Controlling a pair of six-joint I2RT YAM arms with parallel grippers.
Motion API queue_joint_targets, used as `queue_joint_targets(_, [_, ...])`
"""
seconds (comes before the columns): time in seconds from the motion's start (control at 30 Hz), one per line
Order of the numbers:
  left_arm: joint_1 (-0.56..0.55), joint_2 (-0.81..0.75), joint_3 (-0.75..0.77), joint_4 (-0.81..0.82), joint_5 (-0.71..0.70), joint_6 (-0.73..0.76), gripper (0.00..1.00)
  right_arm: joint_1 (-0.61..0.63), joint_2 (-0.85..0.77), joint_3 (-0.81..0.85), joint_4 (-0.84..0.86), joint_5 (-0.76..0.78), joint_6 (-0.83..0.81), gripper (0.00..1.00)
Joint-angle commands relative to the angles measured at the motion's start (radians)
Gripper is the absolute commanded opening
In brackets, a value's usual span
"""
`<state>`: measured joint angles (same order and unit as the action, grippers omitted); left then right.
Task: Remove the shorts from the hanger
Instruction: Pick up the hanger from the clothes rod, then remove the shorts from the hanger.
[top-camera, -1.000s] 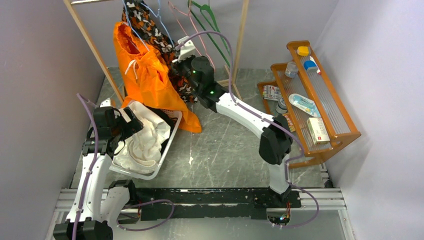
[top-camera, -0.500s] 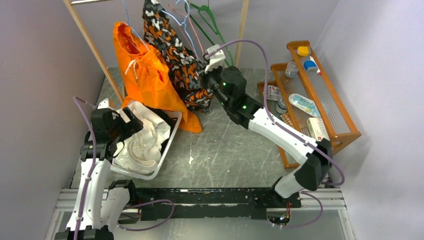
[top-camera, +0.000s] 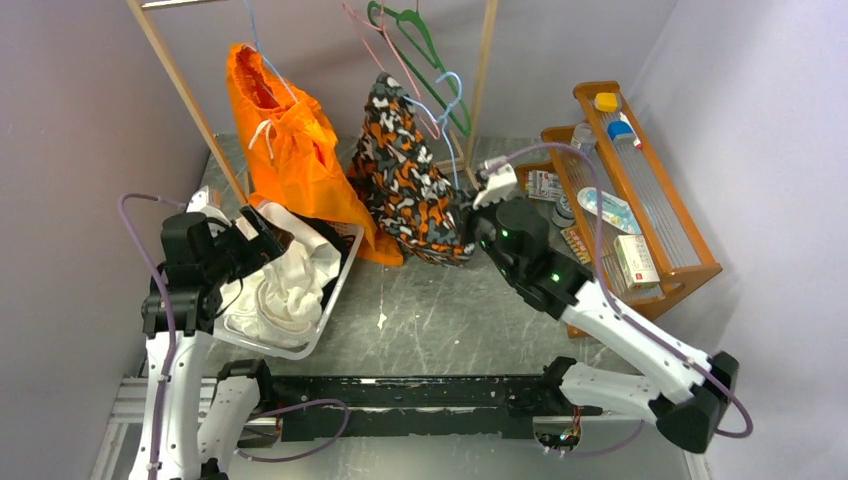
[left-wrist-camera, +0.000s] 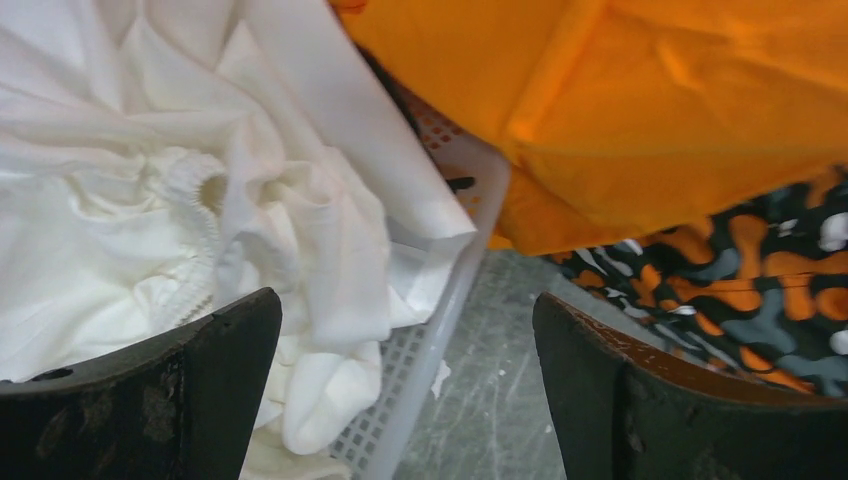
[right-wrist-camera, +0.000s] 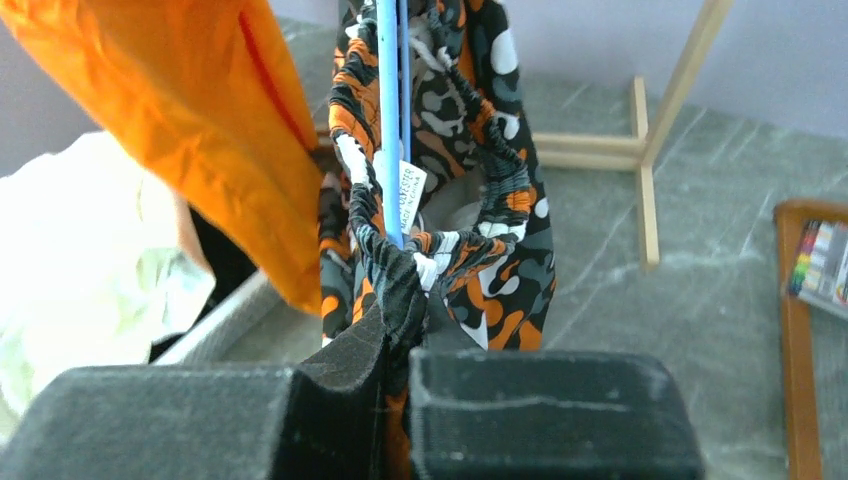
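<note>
The bright orange shorts (top-camera: 290, 150) hang from a pale wire hanger (top-camera: 250, 30) at the rack's left; their hem drapes onto the basket (top-camera: 335, 290). They also show in the wrist views (left-wrist-camera: 650, 100) (right-wrist-camera: 200, 120). My right gripper (top-camera: 470, 215) (right-wrist-camera: 400, 360) is shut on the bunched waistband of a black-orange camouflage garment (top-camera: 410, 190) (right-wrist-camera: 500, 250), which still carries a blue hanger (top-camera: 450, 95) (right-wrist-camera: 388, 120). My left gripper (top-camera: 255, 232) (left-wrist-camera: 405, 380) stands wide open over the basket rim (left-wrist-camera: 450, 320), holding nothing.
A white garment (top-camera: 285, 290) (left-wrist-camera: 150, 200) fills the basket. Wooden rack posts (top-camera: 190, 100) (top-camera: 485, 70) frame the clothes. Green (top-camera: 415, 40) and pink (top-camera: 375, 45) hangers hang bare. A wooden shelf (top-camera: 690, 250) with bottles and boxes stands at the right.
My right arm has dragged the camouflage garment and its blue hanger rightward and nearer, away from the orange shorts. The left gripper stays open over the basket, raised somewhat.
</note>
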<state>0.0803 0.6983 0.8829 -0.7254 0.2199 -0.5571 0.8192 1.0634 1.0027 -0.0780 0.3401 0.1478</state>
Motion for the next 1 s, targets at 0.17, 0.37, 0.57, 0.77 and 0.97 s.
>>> queue_joint_targets(0.17, [-0.002,-0.016,0.118,0.044,0.317,0.034,0.99,0.0,-0.344,-0.121,-0.347,-0.091,0.045,0.0])
queue_joint_targets(0.37, [-0.002,0.036,0.128,0.111,0.541,0.049,0.99,0.001,-0.425,-0.024,-0.552,-0.198,-0.023,0.0])
queue_joint_targets(0.57, [-0.041,0.082,0.074,0.166,0.6,0.009,0.99,0.0,-0.353,0.193,-0.834,-0.079,-0.01,0.0])
queue_joint_targets(0.77, [-0.247,0.115,0.093,0.16,0.406,0.016,0.99,0.001,-0.379,0.275,-0.919,-0.333,-0.03,0.0])
queue_joint_targets(0.97, [-0.537,0.189,0.12,0.158,0.143,-0.012,0.92,0.001,-0.361,0.233,-0.95,-0.469,0.015,0.0])
